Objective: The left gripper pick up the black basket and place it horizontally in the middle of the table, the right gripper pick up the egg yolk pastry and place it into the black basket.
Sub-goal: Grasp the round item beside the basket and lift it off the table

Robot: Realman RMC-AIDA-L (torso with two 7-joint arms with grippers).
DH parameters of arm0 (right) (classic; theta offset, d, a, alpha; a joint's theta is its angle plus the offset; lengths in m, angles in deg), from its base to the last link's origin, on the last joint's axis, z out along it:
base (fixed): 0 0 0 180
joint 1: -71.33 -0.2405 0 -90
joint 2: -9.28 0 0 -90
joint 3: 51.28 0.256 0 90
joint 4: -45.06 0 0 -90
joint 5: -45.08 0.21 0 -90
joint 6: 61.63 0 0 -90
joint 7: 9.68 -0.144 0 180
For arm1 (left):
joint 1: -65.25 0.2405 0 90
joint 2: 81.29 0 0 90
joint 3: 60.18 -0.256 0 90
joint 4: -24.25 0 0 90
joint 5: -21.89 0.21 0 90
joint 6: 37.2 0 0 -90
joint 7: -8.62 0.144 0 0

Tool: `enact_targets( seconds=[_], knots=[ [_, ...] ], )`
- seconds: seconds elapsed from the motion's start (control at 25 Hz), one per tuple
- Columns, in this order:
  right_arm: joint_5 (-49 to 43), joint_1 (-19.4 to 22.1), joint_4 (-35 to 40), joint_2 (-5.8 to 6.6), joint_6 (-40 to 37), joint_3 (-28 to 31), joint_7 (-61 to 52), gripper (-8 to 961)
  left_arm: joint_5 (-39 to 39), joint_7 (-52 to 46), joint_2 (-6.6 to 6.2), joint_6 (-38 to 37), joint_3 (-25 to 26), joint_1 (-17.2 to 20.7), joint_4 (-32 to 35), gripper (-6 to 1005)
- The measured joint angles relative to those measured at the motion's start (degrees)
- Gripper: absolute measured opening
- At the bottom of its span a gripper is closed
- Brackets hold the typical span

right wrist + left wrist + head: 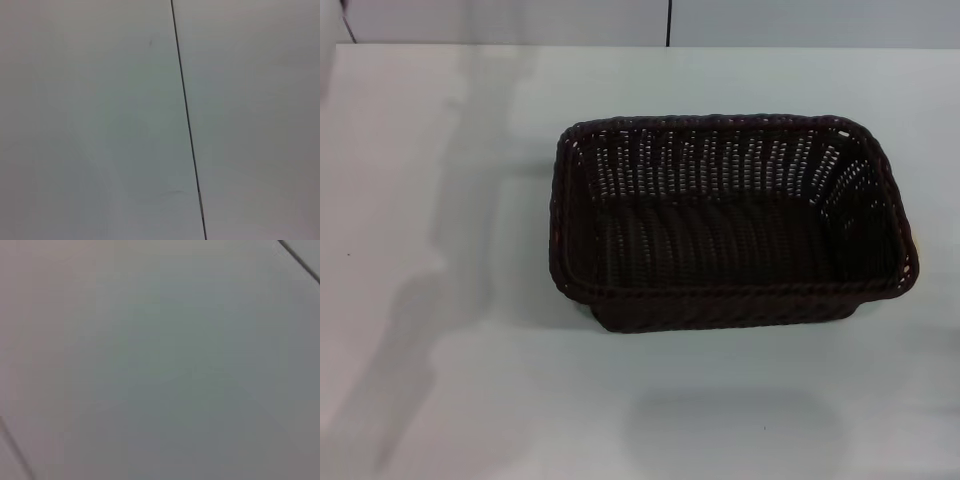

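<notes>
Head view shows the black basket (730, 225) lying upright on the pale surface (440, 300), a little toward three o'clock of centre, its long axis running nine to three. Dark woven wicker, flared open-weave sides, braided rim, nothing inside it. No egg yolk pastry can be seen in any view. Neither hand appears anywhere, so which arm is nearer cannot be told, but both hands are spread. Both wrist views show only bare pale panels crossed by a dark seam (187, 120).
</notes>
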Motion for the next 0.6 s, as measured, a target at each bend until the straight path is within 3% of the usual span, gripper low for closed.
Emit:
enact_targets(
  seconds=[0.04, 0.08, 0.12, 0.16, 0.28, 0.4, 0.48, 0.6],
  knots=[
    [0.0, 0.0, 0.0, 0.00, 0.0, 0.0, 0.0, 714, 0.0, 0.0, 0.00, 0.0, 0.0, 0.0, 0.0, 844],
    [0.0, 0.0, 0.0, 0.00, 0.0, 0.0, 0.0, 714, 5.3, -5.9, -0.03, -4.2, -1.7, 0.2, 1.9, 844],
    [0.0, 0.0, 0.0, 0.00, 0.0, 0.0, 0.0, 713, 14.8, -19.7, -0.13, -11.4, -4.1, 0.7, 5.7, 844],
    [0.0, 0.0, 0.0, 0.00, 0.0, 0.0, 0.0, 713, 14.8, -19.7, -0.13, -11.4, -4.1, 0.7, 5.7, 844],
    [0.0, -0.1, 0.1, 0.00, 0.1, 0.0, 0.0, 711, 27.7, -46.8, -0.29, -18.0, -4.9, 2.1, 12.6, 844],
    [0.0, -0.2, 0.1, -0.03, 0.4, -0.1, 0.0, 710, 37.6, -70.7, -0.34, -21.6, -2.6, 1.9, 21.8, 844],
    [0.0, -0.3, 0.1, -0.08, 1.0, -0.3, 0.0, 709, 41.6, -82.2, -0.31, -24.7, -0.3, 0.6, 29.7, 844],
    [0.0, -1.0, 0.1, -0.08, 2.3, -2.2, 0.0, 707, 42.4, -88.5, -0.14, -28.0, 1.0, -0.6, 38.0, 844]
  ],
)
